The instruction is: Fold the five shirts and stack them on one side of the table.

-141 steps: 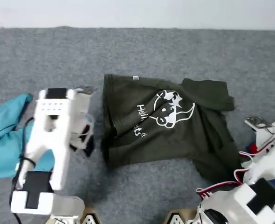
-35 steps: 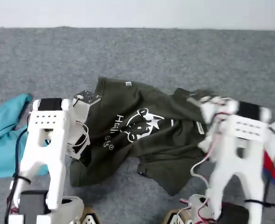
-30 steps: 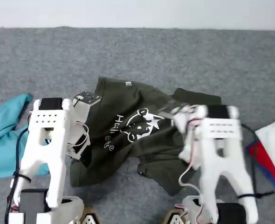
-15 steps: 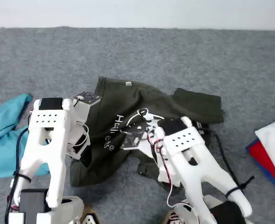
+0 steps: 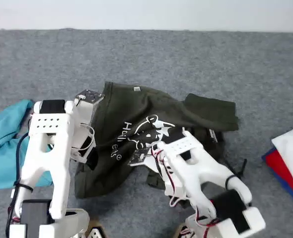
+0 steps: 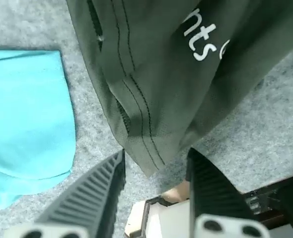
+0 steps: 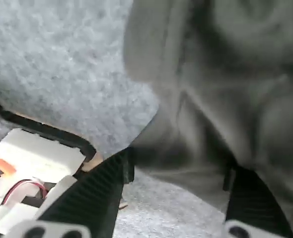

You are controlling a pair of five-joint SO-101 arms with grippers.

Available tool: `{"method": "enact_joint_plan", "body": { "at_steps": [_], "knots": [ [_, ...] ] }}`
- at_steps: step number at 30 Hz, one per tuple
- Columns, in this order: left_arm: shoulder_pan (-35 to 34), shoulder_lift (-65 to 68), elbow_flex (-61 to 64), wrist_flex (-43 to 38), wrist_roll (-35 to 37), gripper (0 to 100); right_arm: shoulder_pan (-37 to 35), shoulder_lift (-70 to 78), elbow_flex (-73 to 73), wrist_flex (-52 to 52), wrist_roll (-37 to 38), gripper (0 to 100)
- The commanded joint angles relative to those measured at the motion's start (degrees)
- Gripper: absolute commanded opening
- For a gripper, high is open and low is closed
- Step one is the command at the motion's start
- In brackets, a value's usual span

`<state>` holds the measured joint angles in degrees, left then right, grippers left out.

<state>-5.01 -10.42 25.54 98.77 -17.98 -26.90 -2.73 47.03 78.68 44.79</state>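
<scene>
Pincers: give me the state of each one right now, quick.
Left pincer: open, with the dark green shirt hem corner in the gap.
Right pincer: open, with a fold of the same shirt in the gap.

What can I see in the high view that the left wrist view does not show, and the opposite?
High view, not left wrist view: the folded stack at the table's edge, and the right arm over the dark green shirt. Left wrist view, not high view: the stitch lines along that shirt's hem, close to the open jaws of the left gripper. Both: that shirt, the teal shirt and the grey table cover.
</scene>
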Motion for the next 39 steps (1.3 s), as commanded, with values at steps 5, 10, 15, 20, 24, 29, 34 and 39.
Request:
{"method": "enact_joint_plan", "body": {
  "at_steps": [5, 10, 15, 20, 24, 29, 34, 39],
  "knots": [
    [-7.03, 0.00, -2.07, 0.09, 0.88, 20, 0.31, 4.18, -6.59, -3.12, 0.26, 12.4],
    [-8.79, 0.00, -2.07, 0.00, 0.88, 20, 0.31, 4.26, -6.68, -6.81, 0.26, 2.3],
    [-8.79, 0.00, -2.07, 0.26, 0.88, 20, 0.40, 3.91, -6.68, -6.37, 0.26, 1.0],
    [-8.79, 0.00, -1.98, 0.35, 0.88, 20, 0.40, 3.21, -6.95, -1.89, 0.26, 1.0],
    [-8.79, 0.00, -1.98, 0.35, 0.88, 20, 0.40, -2.77, -6.95, 3.30, 0.26, 1.0],
    [-8.79, 0.00, -1.89, 0.35, 0.88, 20, 0.92, -18.15, -6.95, 12.97, 3.34, 1.0],
    [-8.79, 0.00, -1.71, 0.35, 0.88, 20, 8.57, -35.03, -7.03, 23.78, 9.58, 1.0],
    [-8.62, 0.00, -1.71, 0.35, 0.88, 20, 23.78, -49.10, -3.60, 24.31, 16.26, 1.0]
  ]
}}
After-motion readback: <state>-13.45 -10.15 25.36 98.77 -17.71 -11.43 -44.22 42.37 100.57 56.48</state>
